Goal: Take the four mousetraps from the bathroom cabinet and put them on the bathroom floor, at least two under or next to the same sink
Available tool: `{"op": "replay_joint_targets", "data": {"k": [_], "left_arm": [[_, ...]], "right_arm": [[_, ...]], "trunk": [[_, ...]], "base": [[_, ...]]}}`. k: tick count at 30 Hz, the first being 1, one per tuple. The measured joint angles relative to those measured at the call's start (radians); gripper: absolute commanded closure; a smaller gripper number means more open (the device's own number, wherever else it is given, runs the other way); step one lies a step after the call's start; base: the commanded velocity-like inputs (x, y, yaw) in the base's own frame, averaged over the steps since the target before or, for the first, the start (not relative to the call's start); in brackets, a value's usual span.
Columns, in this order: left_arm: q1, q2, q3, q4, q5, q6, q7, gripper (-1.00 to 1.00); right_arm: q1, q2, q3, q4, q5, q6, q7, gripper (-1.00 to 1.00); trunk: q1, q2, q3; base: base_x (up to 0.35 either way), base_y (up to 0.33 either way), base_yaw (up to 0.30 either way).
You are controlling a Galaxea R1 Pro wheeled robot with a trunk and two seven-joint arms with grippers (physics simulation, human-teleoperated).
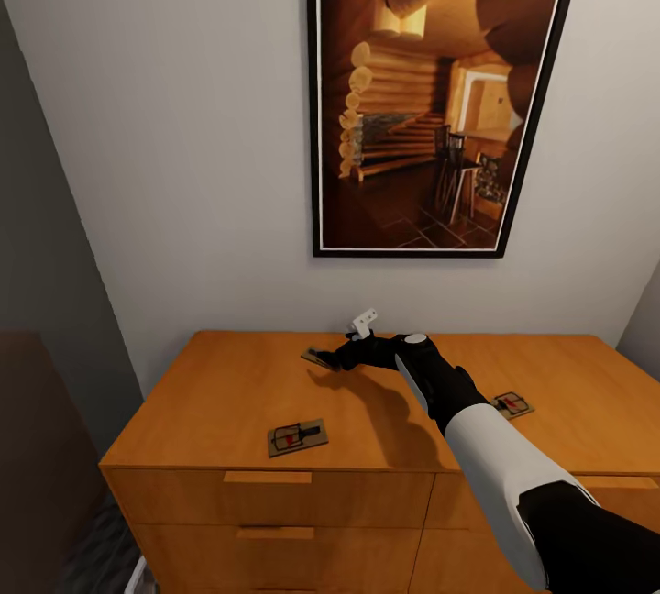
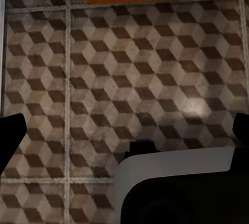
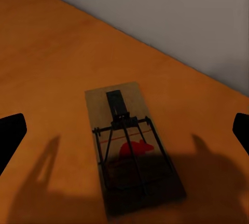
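Your right claw (image 1: pixel 337 358) reaches out over the orange-brown cabinet (image 1: pixel 229 392), hovering at the far mousetrap (image 3: pixel 134 149) near the back wall, under a framed picture (image 1: pixel 440 90) of a log interior. In the right wrist view its dark fingertips (image 3: pixel 10 133) stand wide apart at either side, gripping nothing, with the trap lying flat on the tabletop between them. That trap's long axis runs roughly along the claw's line of sight, the red spot and wire frame at the end nearer the claw, the end with the black metal plate pointing away from the claw; the claw's shadow falls across its near half.

Two more traps lie flat on the same tabletop. A near-left mousetrap (image 1: pixel 298 436) sits close to the front edge above the bar handles (image 1: pixel 267 478), its long axis running left to right. A right-hand mousetrap (image 1: pixel 512 405) lies just beside your right forearm, angled slightly.

Your left claw (image 2: pixel 124 130) hangs low over the cube-patterned bathroom floor (image 2: pixel 129 79), fingers spread and empty, with the cabinet's lower edge at the far side of that view.
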Motion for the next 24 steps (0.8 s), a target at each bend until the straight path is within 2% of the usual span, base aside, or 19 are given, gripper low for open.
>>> {"op": "replay_joint_targets", "data": {"k": [24], "left_arm": [[0.0, 0.0, 0.0, 0.0, 0.0, 0.0, 0.0, -1.0]], "right_arm": [[0.0, 0.0, 0.0, 0.0, 0.0, 0.0, 0.0, -1.0]], "trunk": [[0.0, 0.0, -0.021]], "base": [[0.0, 0.0, 0.0]]}}
